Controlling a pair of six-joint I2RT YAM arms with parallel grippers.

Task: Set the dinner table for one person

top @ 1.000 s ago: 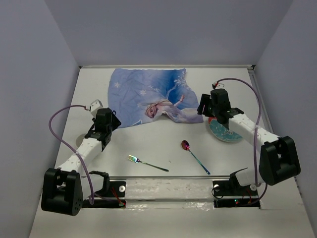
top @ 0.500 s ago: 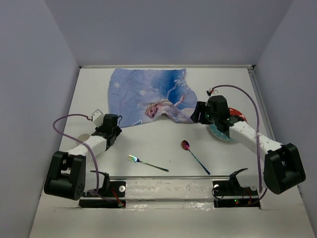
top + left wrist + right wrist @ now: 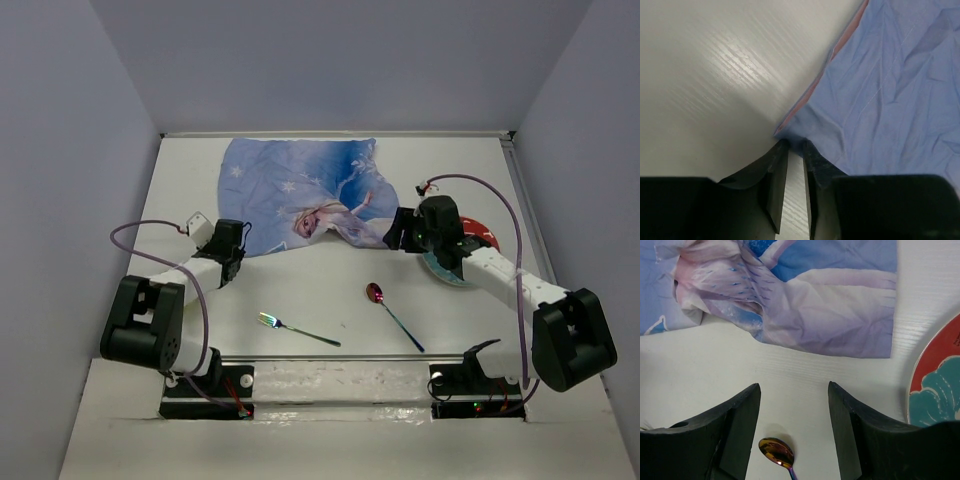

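The dinner table (image 3: 300, 290) is a white tabletop. A blue princess placemat (image 3: 300, 195) lies crumpled at its back. My left gripper (image 3: 233, 248) is low at the placemat's near-left corner (image 3: 790, 131); its jaws (image 3: 794, 145) stand a narrow gap apart, tips touching the cloth's edge, bare table showing between them. My right gripper (image 3: 403, 229) hovers open (image 3: 794, 387) just in front of the placemat's near-right corner (image 3: 875, 340). A red and teal plate (image 3: 470, 262) lies partly under the right arm. An iridescent spoon (image 3: 380, 297) and a fork (image 3: 285, 326) lie near the front.
The spoon's bowl (image 3: 776, 452) shows between my right fingers, lower down in that view. The plate's rim (image 3: 935, 385) is just right of the right finger. Grey walls enclose the table on three sides. Both arm bases stand at the near edge.
My left gripper moved in to the placemat's near-left corner and its jaws narrowed. My right gripper dropped lower and slightly left toward the near-right corner, and is still moving.
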